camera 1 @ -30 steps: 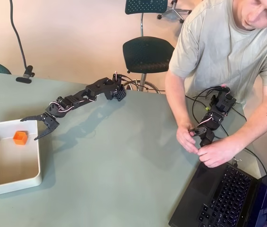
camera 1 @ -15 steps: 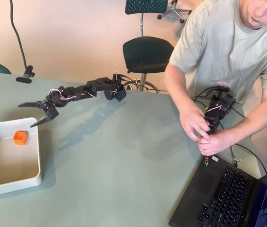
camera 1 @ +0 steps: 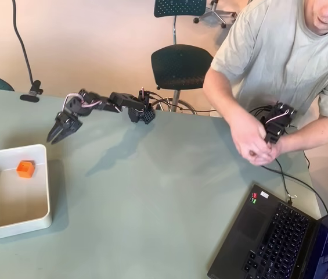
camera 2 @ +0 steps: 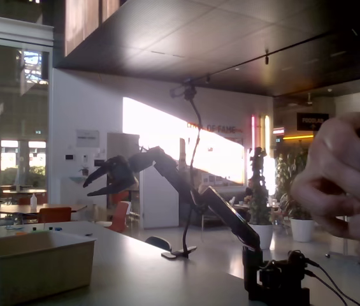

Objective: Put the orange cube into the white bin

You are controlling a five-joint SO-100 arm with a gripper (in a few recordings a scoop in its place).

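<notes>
The orange cube (camera 1: 25,168) lies inside the white bin (camera 1: 46,192), near its far wall, at the table's left. My black gripper (camera 1: 53,138) hangs in the air beyond the bin's far right corner, apart from the bin and the cube. In the fixed view the gripper (camera 2: 88,189) is raised well above the bin (camera 2: 36,264), its jaws open with nothing between them. The bin's wall hides the cube in that view.
The arm's base (camera 1: 143,110) sits at the table's far edge. A person (camera 1: 280,64) leans over the right side, and a laptop (camera 1: 280,244) lies at the front right. A chair (camera 1: 181,67) stands behind the table. A clamp with a cable (camera 1: 30,93) is at the far left.
The arm has lifted and drawn back from the bin's right wall toward the far edge. The cube has stayed in the bin.
</notes>
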